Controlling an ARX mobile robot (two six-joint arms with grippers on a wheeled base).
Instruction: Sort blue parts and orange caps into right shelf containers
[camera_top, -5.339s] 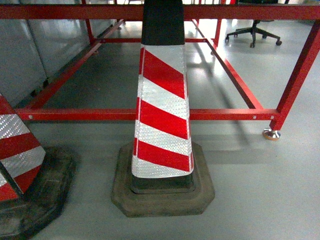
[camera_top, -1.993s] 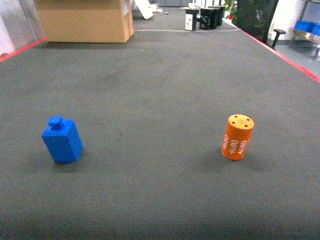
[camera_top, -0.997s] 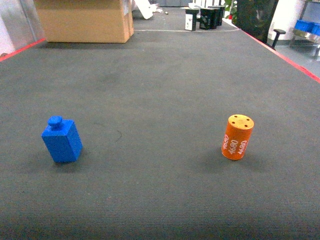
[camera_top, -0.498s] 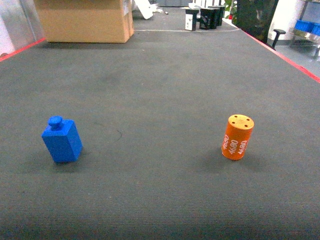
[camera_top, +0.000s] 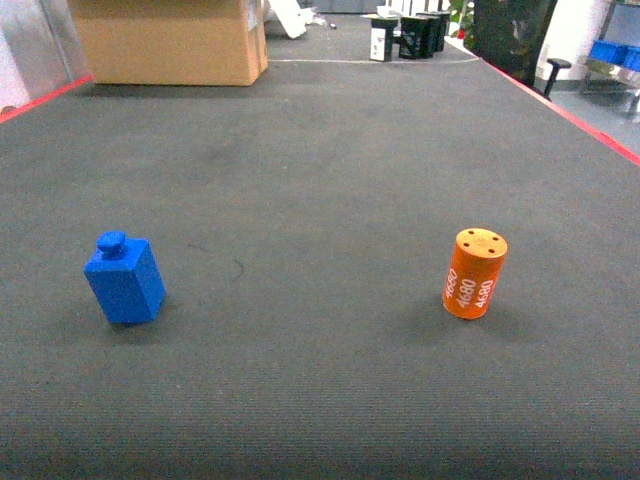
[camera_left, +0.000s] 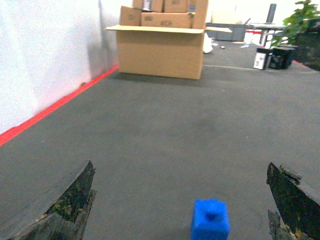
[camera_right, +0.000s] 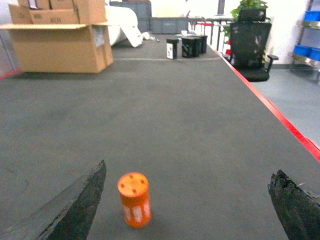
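Wrist views alone show spread fingers (camera_left: 60, 210) flanking blue part (camera_left: 210, 226).

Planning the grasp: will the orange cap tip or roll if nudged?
The orange cap stands upright, taller than wide, so a high sideways push probably tips it. Being a cylinder, it would likely roll once down. The ribbed dark mat may limit sliding.

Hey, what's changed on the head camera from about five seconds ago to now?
The view swung from a striped traffic cone and red frame on the floor to the dark mat. Over the last two seconds the blue part and orange cap have not moved; nothing was grasped.
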